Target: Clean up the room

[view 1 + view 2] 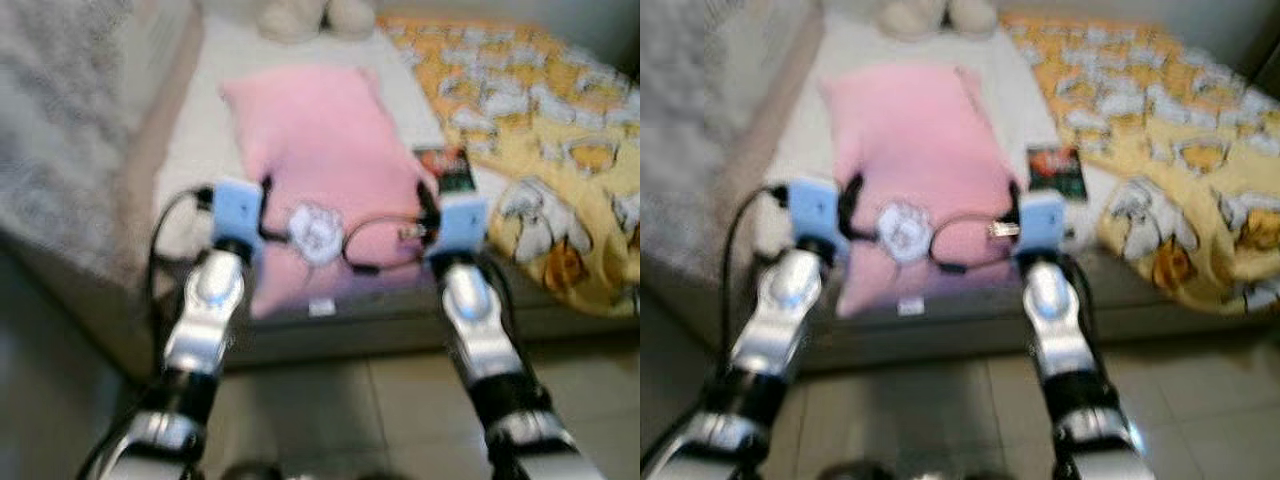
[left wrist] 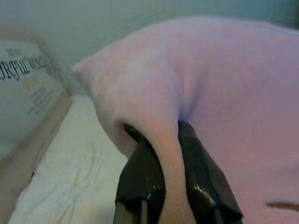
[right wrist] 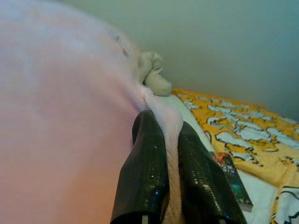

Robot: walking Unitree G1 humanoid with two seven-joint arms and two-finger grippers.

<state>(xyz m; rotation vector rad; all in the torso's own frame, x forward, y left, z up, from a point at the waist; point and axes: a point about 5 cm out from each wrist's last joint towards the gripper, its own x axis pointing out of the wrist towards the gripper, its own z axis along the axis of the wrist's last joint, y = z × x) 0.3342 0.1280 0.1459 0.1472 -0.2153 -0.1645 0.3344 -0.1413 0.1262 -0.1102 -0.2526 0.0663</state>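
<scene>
Bed (image 1: 205, 60): yellow blanket (image 1: 560, 150) rumpled, unstraightened.
Pink pillow (image 1: 320, 160): held up by both grippers, near foot edge.
Book (image 1: 445, 168): beside pillow, not yet tidied.
Left gripper (image 2: 170, 158), right gripper (image 3: 170, 154): each pinched on pillow edge.
Progress, judged: early.

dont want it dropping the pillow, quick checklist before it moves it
1. Left gripper pinches the pink pillow edge: ok.
2. Right gripper pinches the opposite edge: ok.
3. Book beside the pillow, free of it: ok.
4. Yellow blanket apart from the pillow: ok.
5. Plush toy at the bed's head, off the pillow: ok.
</scene>
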